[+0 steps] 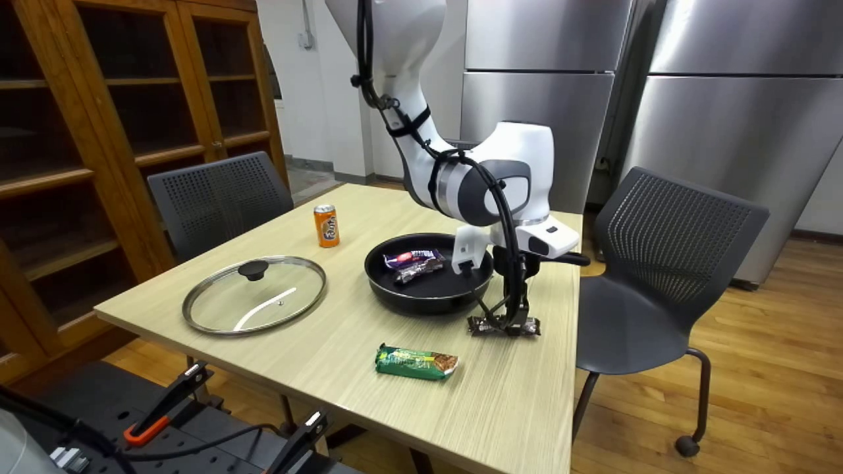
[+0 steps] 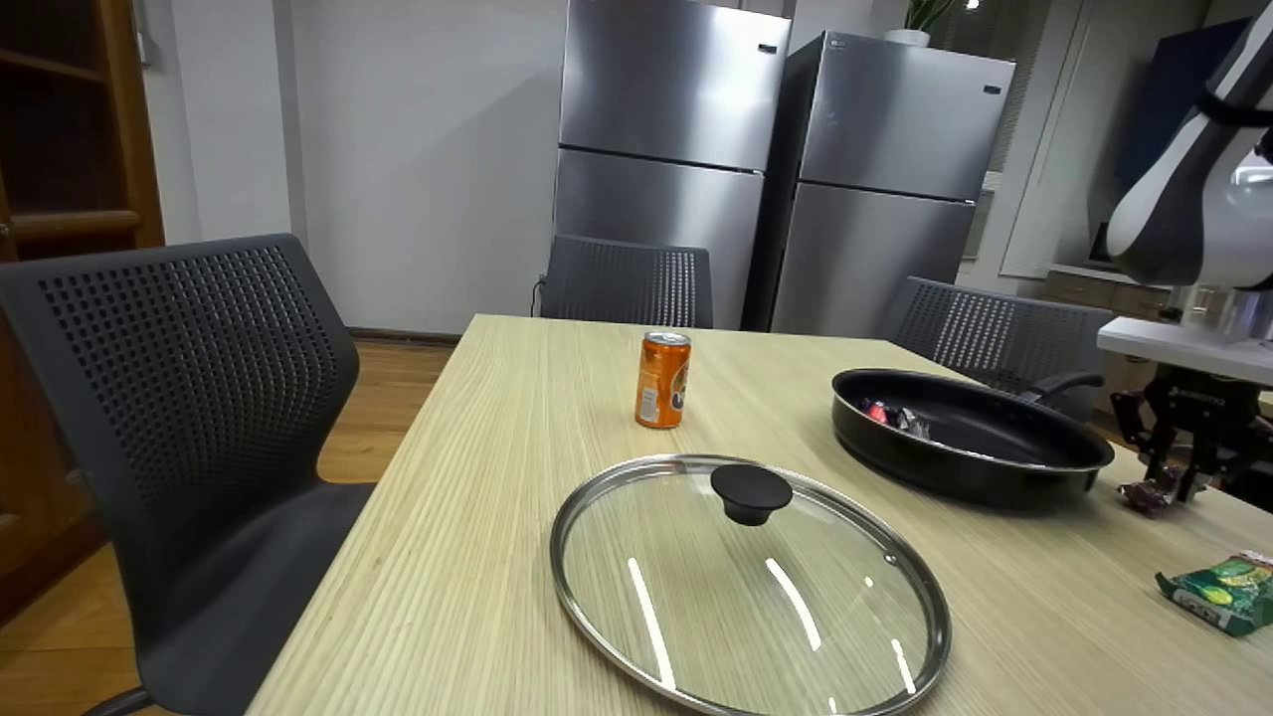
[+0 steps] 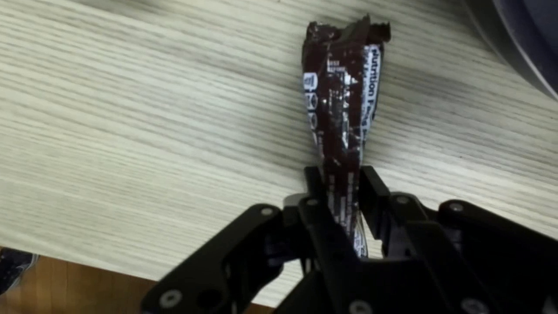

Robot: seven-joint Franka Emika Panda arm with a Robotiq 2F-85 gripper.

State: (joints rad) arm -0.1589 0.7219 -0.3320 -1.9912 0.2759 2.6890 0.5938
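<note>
Pinching the brown-wrapped bar point(image 3: 342, 109) across its narrow width, near mid-length, with the end effector point(image 3: 341, 185). Lying on the bench point(image 1: 329, 342), just right of and nearer than the black pan point(image 1: 421, 305) in both exterior views. Probably light, fairly firm, slippery-skinned; likely to dent if squeezed hard. Best held mid-length, clear of the loose crimped end point(image 3: 348, 35).

Four snacks point(image 3: 342, 109), one pan point(image 1: 421, 303), one lid point(image 2: 751, 587)
</note>
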